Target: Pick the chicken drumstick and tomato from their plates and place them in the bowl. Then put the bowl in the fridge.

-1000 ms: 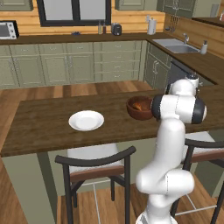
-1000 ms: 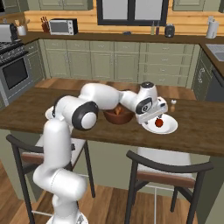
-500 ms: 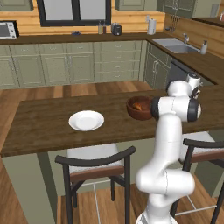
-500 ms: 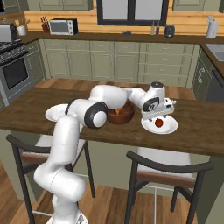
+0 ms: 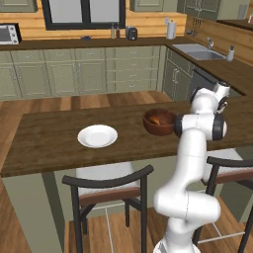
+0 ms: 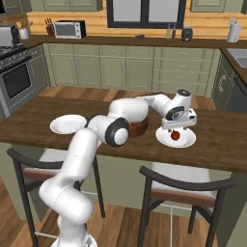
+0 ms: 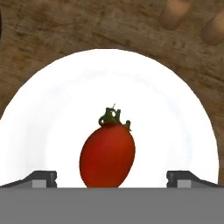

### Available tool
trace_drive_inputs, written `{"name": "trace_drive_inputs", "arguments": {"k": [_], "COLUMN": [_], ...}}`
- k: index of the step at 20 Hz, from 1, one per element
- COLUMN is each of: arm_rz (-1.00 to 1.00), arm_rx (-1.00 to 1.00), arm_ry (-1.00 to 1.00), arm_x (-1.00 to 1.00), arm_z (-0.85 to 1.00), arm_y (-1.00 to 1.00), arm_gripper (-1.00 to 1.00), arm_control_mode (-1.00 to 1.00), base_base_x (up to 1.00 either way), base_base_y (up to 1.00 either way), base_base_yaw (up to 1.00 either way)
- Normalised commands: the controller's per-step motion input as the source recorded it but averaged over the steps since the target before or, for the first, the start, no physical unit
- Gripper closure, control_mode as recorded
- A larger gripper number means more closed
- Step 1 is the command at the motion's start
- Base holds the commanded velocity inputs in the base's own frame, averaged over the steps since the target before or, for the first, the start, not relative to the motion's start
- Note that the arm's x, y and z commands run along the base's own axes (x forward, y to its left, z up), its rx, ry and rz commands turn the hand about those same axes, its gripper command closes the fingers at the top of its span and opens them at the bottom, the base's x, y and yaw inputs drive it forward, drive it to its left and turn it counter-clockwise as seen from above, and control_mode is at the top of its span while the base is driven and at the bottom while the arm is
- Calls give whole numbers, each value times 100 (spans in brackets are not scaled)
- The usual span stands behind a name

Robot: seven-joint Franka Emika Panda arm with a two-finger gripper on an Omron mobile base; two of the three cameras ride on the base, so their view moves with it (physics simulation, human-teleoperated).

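The red tomato (image 7: 108,153) with a green stem lies on a white plate (image 7: 175,109) on the wooden island. My gripper (image 6: 177,129) hangs just above it, open. In the hand view the two fingertips (image 7: 41,178) stand wide apart on either side of the tomato (image 6: 176,136) without touching it. Left of that plate (image 6: 189,142) sits the dark-brown bowl (image 5: 159,123), with a brownish piece in it that looks like the chicken drumstick (image 5: 155,120). Another white plate (image 5: 97,136) lies bare further left. The fridge is out of view.
Two dark chairs (image 6: 181,185) (image 5: 111,190) stand along the island's near edge. Two wooden cylinders (image 7: 175,13) stand just beyond the tomato's plate. Cabinets, a sink (image 5: 200,53) and a stove line the far walls.
My hand has stayed over the tomato's plate, shifting slightly right. The jaws stayed open.
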Motion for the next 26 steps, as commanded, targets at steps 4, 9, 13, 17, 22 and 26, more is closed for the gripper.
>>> {"name": "trace_drive_inputs", "arguments": {"k": [4, 9, 13, 17, 22, 26], "arm_rz": [0, -1, -1, 0, 0, 0], "arm_rx": [2, -2, 0, -6, -9, -2], "arm_ry": [0, 0, 0, 0, 0, 0], "arm_x": [-13, -15, 14, 50, 10, 0], "arm_z": [-26, -33, -46, -32, -4, -26], "arm_y": [21, 46, 9, -14, -12, -8], "arm_gripper": [-100, -100, -100, -100, -100, -100], "arm_control_mode": [-100, -100, -100, -100, -100, -100], "base_base_x": [0, 0, 0, 0, 0, 0], "base_base_y": [0, 0, 0, 0, 0, 0], "base_base_yaw": [0, 0, 0, 0, 0, 0]}}
